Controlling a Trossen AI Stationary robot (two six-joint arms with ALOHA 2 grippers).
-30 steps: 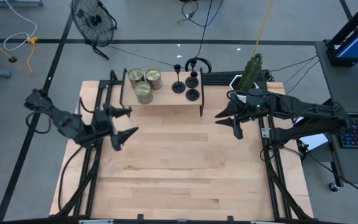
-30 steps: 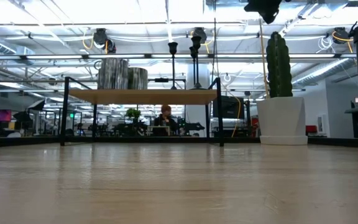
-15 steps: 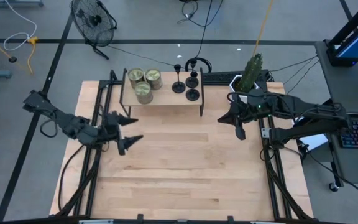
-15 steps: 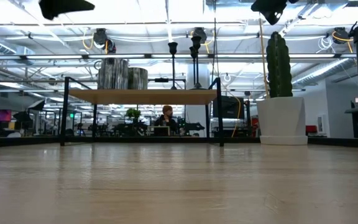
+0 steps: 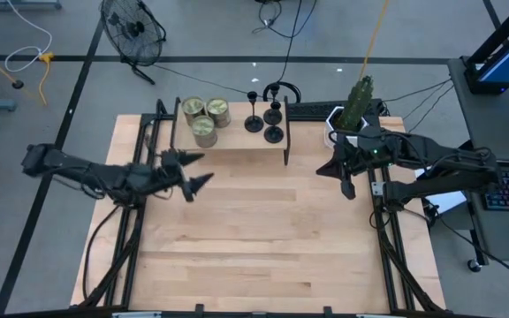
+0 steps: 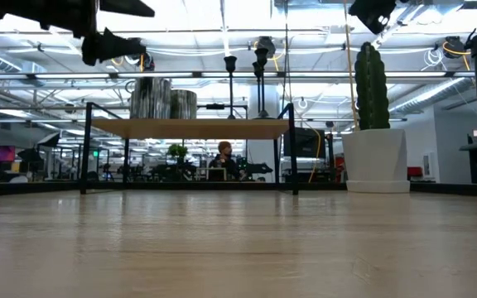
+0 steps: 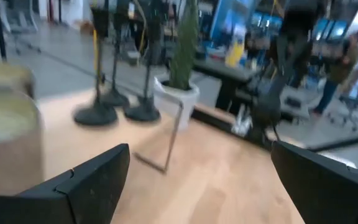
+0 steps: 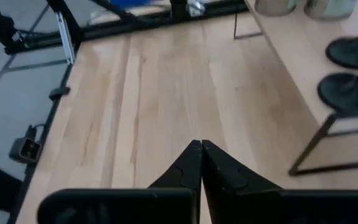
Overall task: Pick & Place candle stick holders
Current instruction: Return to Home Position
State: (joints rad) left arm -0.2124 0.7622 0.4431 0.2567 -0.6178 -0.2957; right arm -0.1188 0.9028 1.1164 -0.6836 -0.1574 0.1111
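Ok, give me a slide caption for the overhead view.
Three holders and three candles on the shelf; left gripper open, right gripper shut, both empty.

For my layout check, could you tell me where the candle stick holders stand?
In the high view, the candle stick holders stand on the right half of the shelf, beside the jar candles.

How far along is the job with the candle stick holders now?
Done, it seems: the three black metal candle stick holders stand on the small wooden shelf, beside three greenish-gold jar candles. In hand: nothing; the left gripper is open and empty, the right gripper shut on nothing. Remaining: no holder lies on the table.
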